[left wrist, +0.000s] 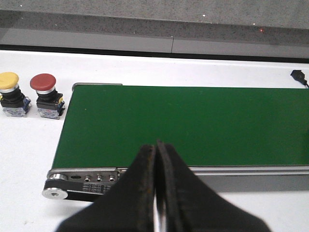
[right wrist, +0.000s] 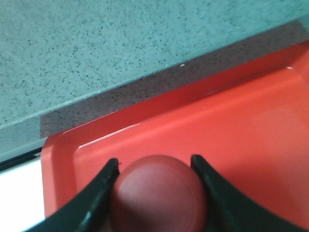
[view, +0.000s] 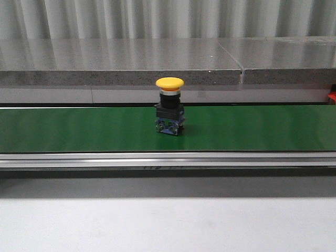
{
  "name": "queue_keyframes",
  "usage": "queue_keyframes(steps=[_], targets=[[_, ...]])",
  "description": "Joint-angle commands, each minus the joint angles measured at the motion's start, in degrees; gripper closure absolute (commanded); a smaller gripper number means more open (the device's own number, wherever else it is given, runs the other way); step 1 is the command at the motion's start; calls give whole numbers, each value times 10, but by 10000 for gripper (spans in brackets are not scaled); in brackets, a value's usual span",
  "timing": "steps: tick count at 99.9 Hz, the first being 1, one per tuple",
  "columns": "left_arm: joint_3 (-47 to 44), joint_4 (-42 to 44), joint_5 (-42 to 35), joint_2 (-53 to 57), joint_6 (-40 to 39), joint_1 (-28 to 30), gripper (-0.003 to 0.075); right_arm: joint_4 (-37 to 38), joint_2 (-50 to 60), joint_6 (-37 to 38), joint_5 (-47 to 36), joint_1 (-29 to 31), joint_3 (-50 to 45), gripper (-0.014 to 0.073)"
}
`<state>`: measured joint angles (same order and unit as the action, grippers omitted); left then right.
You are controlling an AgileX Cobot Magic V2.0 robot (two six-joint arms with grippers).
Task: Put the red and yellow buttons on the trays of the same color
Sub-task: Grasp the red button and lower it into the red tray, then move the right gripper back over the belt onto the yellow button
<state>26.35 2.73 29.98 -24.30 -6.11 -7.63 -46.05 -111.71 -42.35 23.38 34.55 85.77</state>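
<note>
A yellow button [view: 169,105] stands upright on the green conveyor belt [view: 79,128], near its middle. In the left wrist view another yellow button [left wrist: 10,94] and a red button [left wrist: 46,89] stand side by side on the white table, just off the belt's end. My left gripper [left wrist: 155,144] hovers shut and empty over the belt's near edge. My right gripper [right wrist: 155,160] is shut on a red button [right wrist: 159,193], fingers against both sides of its cap, above the red tray [right wrist: 251,125] near a corner. The yellow tray is out of view.
A grey stone ledge [view: 131,58] runs behind the belt. The belt's metal rail [view: 168,159] and end roller [left wrist: 55,192] face the front. A sliver of red [view: 332,97] shows at the far right edge. A black cable end [left wrist: 299,76] lies on the table.
</note>
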Motion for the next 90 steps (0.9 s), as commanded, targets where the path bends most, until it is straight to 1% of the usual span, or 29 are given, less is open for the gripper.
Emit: queue_keyframes(steps=[1,20,49,56,61,66,71,78,85,90], targets=[[15,-4,-38,-2,1,-4,741,-12,3,1,-6,-1,45,356],[15,-4,-38,-2,1,-4,741,-12,-47,1,16,-1,87,356],[15,-4,-38,-2,1,-4,741,-12,-91,1,17,-10,96,356],[15,-4,-38,-2,1,-4,741,-12,-96,1,18,-10,96,342],[15,-4,-38,-2,1,-4,741,-12,-97,1,22,-10,96,302],[15,-4,-38,-2,1,-4,741,-12,-97,1,25,-10,96,235],[15,-4,-38,-2,1,-4,741,-12,-97,1,26,-10,96,143],[15,-4,-38,-2,1,-4,741,-12,-97,1,26,-10,96,35],[15,-4,-38,-2,1,-4,741,-13,-92,1,26,-10,97,-43],[15,-4,-38,-2,1,-4,741,-13,-85,1,29,-9,100,-69]])
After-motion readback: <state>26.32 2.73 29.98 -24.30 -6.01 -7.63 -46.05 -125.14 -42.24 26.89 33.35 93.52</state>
